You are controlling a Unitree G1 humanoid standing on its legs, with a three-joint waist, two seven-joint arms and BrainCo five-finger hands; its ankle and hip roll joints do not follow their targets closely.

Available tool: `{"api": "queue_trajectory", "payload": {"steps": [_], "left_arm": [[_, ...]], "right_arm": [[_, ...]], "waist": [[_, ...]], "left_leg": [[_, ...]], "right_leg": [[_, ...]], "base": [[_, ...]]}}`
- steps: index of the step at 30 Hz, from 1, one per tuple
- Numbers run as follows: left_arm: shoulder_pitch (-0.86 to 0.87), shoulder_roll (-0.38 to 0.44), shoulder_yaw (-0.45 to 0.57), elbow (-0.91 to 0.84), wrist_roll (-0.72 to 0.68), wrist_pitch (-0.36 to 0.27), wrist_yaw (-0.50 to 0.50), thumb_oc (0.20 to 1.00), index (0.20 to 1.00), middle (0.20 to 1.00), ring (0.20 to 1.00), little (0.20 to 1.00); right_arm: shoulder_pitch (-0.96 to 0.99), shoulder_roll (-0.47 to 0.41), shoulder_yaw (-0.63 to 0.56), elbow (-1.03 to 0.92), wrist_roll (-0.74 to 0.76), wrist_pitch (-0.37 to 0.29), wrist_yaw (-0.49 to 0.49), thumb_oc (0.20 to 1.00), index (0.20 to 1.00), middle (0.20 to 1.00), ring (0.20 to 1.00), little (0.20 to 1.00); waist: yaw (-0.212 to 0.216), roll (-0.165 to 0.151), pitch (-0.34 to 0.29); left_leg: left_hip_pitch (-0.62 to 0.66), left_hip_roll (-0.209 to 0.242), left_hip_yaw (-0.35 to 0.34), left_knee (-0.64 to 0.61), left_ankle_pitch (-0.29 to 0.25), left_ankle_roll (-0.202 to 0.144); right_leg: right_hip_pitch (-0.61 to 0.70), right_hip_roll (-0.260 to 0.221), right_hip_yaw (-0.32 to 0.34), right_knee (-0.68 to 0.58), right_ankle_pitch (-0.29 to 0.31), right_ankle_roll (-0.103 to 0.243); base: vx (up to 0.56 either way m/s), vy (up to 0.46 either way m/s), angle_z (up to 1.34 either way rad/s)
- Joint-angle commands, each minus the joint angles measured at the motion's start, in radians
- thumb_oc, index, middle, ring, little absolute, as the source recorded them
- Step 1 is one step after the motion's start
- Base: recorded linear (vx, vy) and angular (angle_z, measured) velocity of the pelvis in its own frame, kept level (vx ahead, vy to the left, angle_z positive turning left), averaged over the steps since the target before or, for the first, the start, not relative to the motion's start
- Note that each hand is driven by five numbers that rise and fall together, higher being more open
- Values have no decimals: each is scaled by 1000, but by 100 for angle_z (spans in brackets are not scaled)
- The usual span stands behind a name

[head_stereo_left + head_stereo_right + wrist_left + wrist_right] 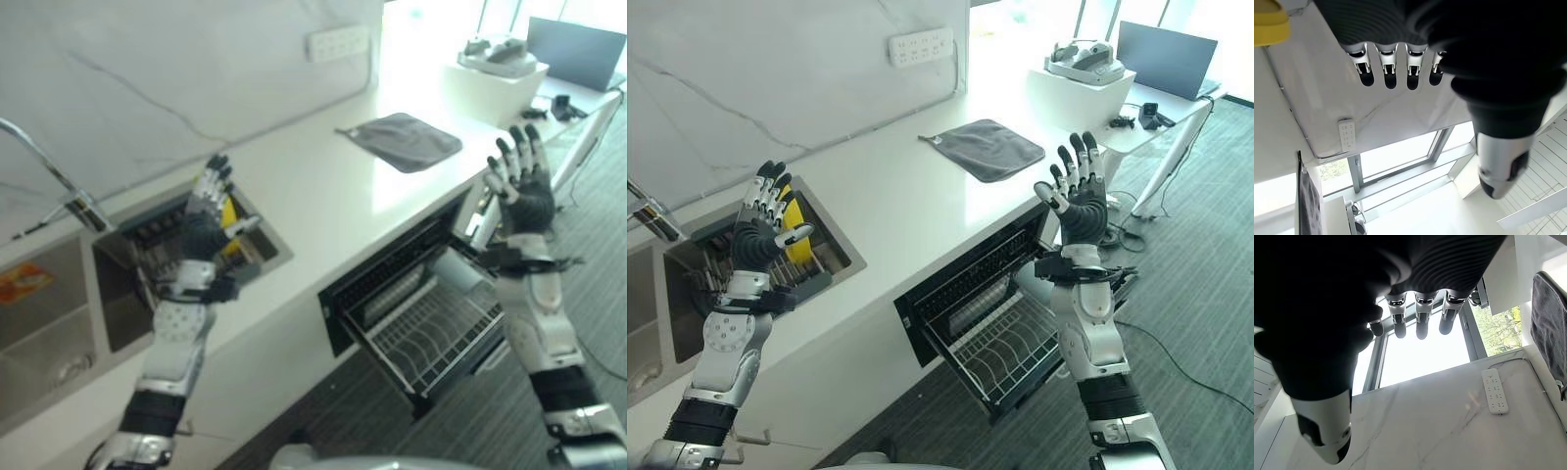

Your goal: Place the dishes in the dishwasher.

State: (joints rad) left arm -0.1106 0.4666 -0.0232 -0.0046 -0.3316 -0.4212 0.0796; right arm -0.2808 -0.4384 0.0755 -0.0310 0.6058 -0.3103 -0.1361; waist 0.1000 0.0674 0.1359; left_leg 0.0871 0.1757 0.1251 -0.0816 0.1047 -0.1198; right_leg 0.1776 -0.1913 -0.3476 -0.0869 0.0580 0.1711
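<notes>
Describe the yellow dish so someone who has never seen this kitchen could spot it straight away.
Start at the long white counter and follow it to the steel sink set into it, on the side away from the grey cloth. In the sink's rack compartment, right behind the raised left hand, a yellow dish stands on edge. It is the only brightly coloured thing in that compartment.
</notes>
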Motion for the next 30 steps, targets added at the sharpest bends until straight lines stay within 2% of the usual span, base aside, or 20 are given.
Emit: {"api": "queue_trajectory", "payload": {"steps": [1, 8, 12, 16, 18, 20, 21, 24, 25, 26, 27, 30], "left_arm": [[-28, 54, 58, -39, 18, -69, 32, 1000, 1000, 1000, 1000, 1000], [34, 53, 116, -103, 28, -71, 36, 1000, 1000, 1000, 1000, 1000], [55, 68, 148, -114, 14, -60, 26, 1000, 1000, 1000, 1000, 1000], [69, 78, 147, -103, -34, -18, -51, 1000, 1000, 1000, 1000, 1000], [77, 76, 130, -93, -68, 9, -140, 1000, 1000, 1000, 1000, 1000], [102, 71, 90, -109, -140, 52, -253, 1000, 1000, 1000, 1000, 1000], [108, 63, 64, -116, -240, 97, -350, 1000, 1000, 1000, 1000, 1000], [110, 22, -35, -146, -415, 211, -548, 1000, 1000, 1000, 1000, 1000], [106, 1, -80, -154, -489, 278, -625, 1000, 1000, 1000, 1000, 1000], [101, -9, -114, -158, -524, 325, -652, 1000, 1000, 1000, 1000, 1000], [93, -43, -225, -157, -620, 429, -740, 1000, 1000, 1000, 1000, 1000], [84, -40, -352, -114, -633, 437, -776, 1000, 1000, 1000, 1000, 1000]], "right_arm": [[-23, 8, 23, -82, -46, 15, 79, 1000, 1000, 1000, 1000, 1000], [-90, 33, 113, -96, -56, 94, 67, 1000, 1000, 1000, 1000, 1000], [-146, 65, 158, -66, 18, 137, 76, 1000, 1000, 1000, 1000, 1000], [-212, 97, 186, -29, -21, 148, 19, 1000, 1000, 1000, 1000, 1000], [-244, 112, 189, -8, -39, 153, -5, 1000, 1000, 1000, 1000, 1000], [-271, 112, 180, 13, -57, 154, -28, 1000, 1000, 1000, 1000, 1000], [-282, 111, 180, 17, -62, 159, -41, 1000, 1000, 1000, 1000, 1000], [-297, 114, 168, 46, -78, 154, -49, 1000, 1000, 1000, 1000, 1000], [-300, 112, 164, 60, -80, 145, -51, 1000, 1000, 1000, 1000, 1000], [-305, 108, 162, 69, -79, 141, -52, 1000, 1000, 1000, 1000, 1000], [-334, 94, 151, 113, -64, 123, -53, 1000, 1000, 1000, 1000, 1000], [-386, 59, 156, 169, -23, 105, -45, 1000, 1000, 1000, 1000, 1000]], "waist": [[37, -62, -43], [121, -72, -52], [171, -78, -56], [207, -84, -53], [219, -84, -49], [233, -86, -43], [235, -85, -40], [235, -81, -34], [231, -80, -31], [228, -79, -30], [217, -76, -24], [196, -74, -19]], "left_leg": [[-50, 2, -19, -6, 20, -2], [-71, -23, -82, -6, 16, 5], [-81, -38, -114, -6, 16, 9], [-82, -50, -137, -3, 12, 15], [-81, -53, -143, 0, 10, 18], [-78, -55, -148, 2, 2, 19], [-77, -54, -147, 1, 1, 20], [-73, -55, -148, 0, 0, 24], [-73, -55, -144, 0, -1, 26], [-72, -55, -141, -1, -1, 27], [-70, -55, -134, -5, -1, 29], [-73, -55, -123, -6, 1, 31]], "right_leg": [[-5, -34, -26, 33, -16, -39], [15, -36, -76, 28, -24, -40], [28, -33, -99, 29, -32, -44], [37, -26, -105, 33, -45, -52], [40, -26, -107, 34, -45, -53], [43, -25, -109, 36, -49, -54], [44, -25, -110, 34, -47, -53], [43, -27, -115, 38, -43, -54], [43, -27, -117, 40, -42, -54], [42, -28, -119, 41, -41, -54], [39, -28, -122, 46, -38, -52], [32, -30, -120, 45, -31, -45]], "base": [[-3, 41, 20], [27, 37, 34], [56, 24, 27], [61, 22, 13], [26, 20, 23], [1, 17, 14], [-32, 32, 5], [-27, 26, 5], [-37, 24, 3], [-62, 27, 3], [-66, 24, 2], [-63, 14, 8]]}}
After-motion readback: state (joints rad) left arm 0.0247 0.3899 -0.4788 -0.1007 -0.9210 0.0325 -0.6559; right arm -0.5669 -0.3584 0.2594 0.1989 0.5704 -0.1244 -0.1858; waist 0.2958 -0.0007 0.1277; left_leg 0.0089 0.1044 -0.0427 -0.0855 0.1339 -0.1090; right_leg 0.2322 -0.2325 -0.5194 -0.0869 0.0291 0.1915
